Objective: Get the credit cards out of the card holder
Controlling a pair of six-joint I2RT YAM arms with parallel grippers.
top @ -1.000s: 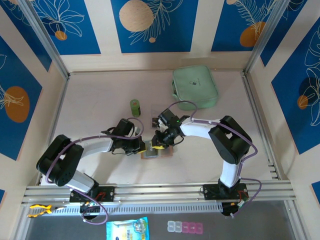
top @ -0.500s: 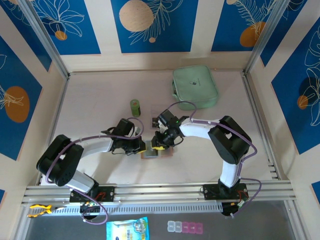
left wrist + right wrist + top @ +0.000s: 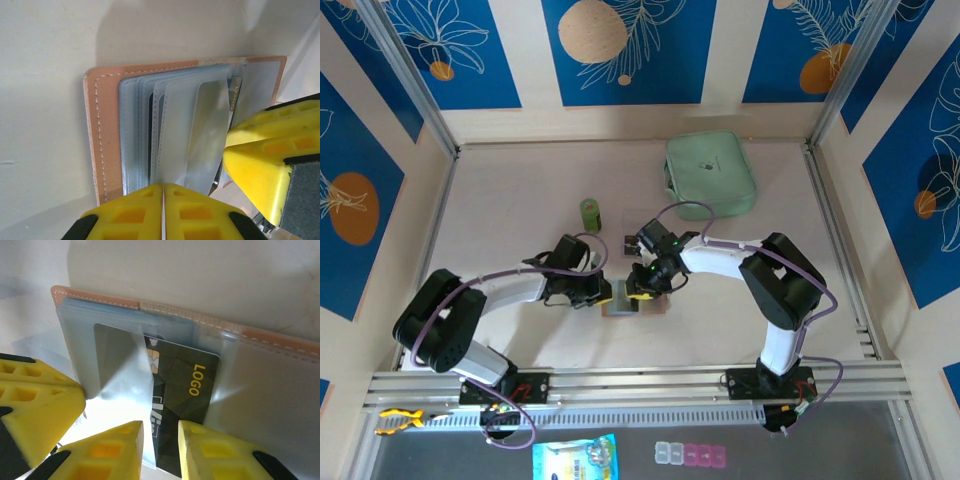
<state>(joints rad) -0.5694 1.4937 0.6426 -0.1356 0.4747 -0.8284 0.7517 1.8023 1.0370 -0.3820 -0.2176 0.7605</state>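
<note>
Top external: where's the card holder?

Lying open on the bench, near the middle. The left gripper and right gripper are both down on it. Mint pouch well behind, small green tube nearer.

Left wrist?

Tan cover, clear pockets fanned up. Left jaws are clenched tight, with one pocket leaf pinched at their seam.

Right wrist?

Dark card with yellow "LOGO" is partly out of a pocket. Right jaws are parted slightly and the card's near end sits in the gap. Can't tell if either finger touches it.
</note>
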